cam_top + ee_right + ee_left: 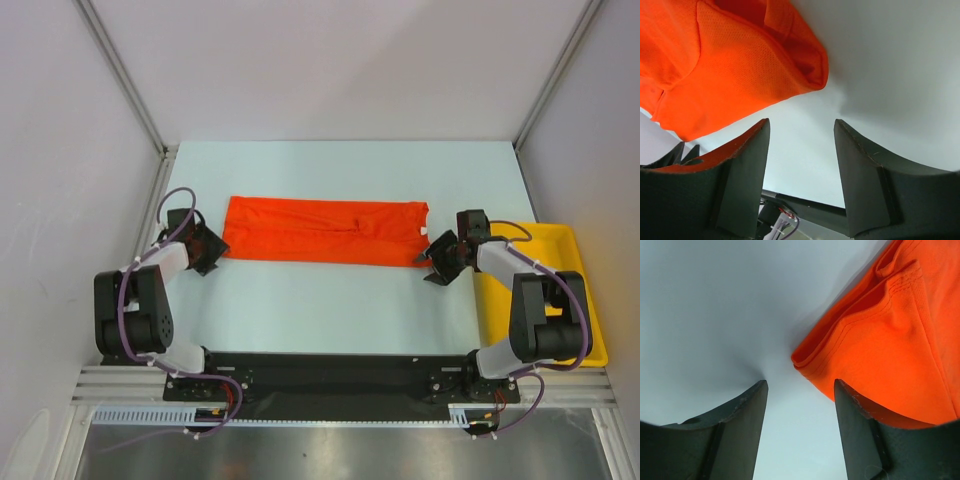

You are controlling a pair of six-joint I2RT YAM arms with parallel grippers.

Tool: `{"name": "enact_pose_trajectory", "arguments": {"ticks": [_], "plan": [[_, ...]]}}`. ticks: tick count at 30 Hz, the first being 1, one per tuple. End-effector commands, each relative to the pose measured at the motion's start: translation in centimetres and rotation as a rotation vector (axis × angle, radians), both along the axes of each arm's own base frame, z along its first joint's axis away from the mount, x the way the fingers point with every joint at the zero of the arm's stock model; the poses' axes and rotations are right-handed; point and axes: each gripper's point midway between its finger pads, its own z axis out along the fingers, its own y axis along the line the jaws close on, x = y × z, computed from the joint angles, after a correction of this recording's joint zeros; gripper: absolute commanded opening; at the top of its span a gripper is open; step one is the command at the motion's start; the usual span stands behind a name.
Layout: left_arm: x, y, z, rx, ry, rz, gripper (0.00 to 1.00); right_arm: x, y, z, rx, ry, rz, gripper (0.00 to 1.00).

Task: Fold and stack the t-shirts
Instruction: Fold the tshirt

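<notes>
The orange-red t-shirt (325,231) lies on the table, folded lengthwise into a long flat band. My left gripper (212,246) sits at its left end, open and empty; the left wrist view shows the shirt's folded hem corner (880,340) just ahead of my gripper (800,385), which holds no cloth. My right gripper (432,256) sits at the shirt's right end, open and empty; in the right wrist view the shirt's folded corner (740,65) lies ahead and left of my gripper (801,122).
A yellow plastic tray (582,300) lies at the table's right edge, under and beside the right arm. White walls stand at the back and both sides. The black arm rail (330,372) runs along the near edge.
</notes>
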Motion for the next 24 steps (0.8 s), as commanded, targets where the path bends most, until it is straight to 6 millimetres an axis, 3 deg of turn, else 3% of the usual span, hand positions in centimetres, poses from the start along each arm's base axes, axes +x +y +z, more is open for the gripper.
{"name": "enact_pose_trajectory", "arguments": {"ticks": [1,7,10,16,17,19,20,23,24], "plan": [[1.7,0.6,0.3,0.002,-0.026,0.025,0.61,0.9,-0.9,-0.2,-0.049,-0.017,0.009,0.59],[2.5,0.9,-0.4,0.016,-0.02,0.017,0.56,1.0,-2.2,-0.8,-0.092,0.005,-0.007,0.59],[2.9,0.9,-0.5,0.019,-0.025,0.0,0.43,1.1,-2.0,-1.1,-0.062,0.0,-0.052,0.59],[3.1,0.9,-1.3,0.025,-0.001,-0.024,0.28,2.7,-2.4,-1.3,-0.077,-0.033,-0.058,0.56],[3.1,0.9,-1.4,0.028,0.004,-0.034,0.21,2.7,-2.4,-1.7,-0.08,-0.027,-0.055,0.55],[3.0,0.9,-1.7,0.031,0.018,-0.042,0.11,2.7,-2.4,-2.1,-0.081,-0.026,-0.053,0.49],[2.8,1.0,-1.9,0.036,0.025,-0.051,0.0,2.9,-2.4,-2.2,-0.083,-0.034,-0.053,0.45],[2.1,0.8,-2.3,0.036,0.039,-0.064,0.0,3.4,-2.4,-2.7,-0.083,-0.051,-0.039,0.2],[1.8,0.8,-2.3,0.038,0.044,-0.064,0.0,3.6,-2.4,-2.7,-0.089,-0.06,-0.036,0.17]]}}
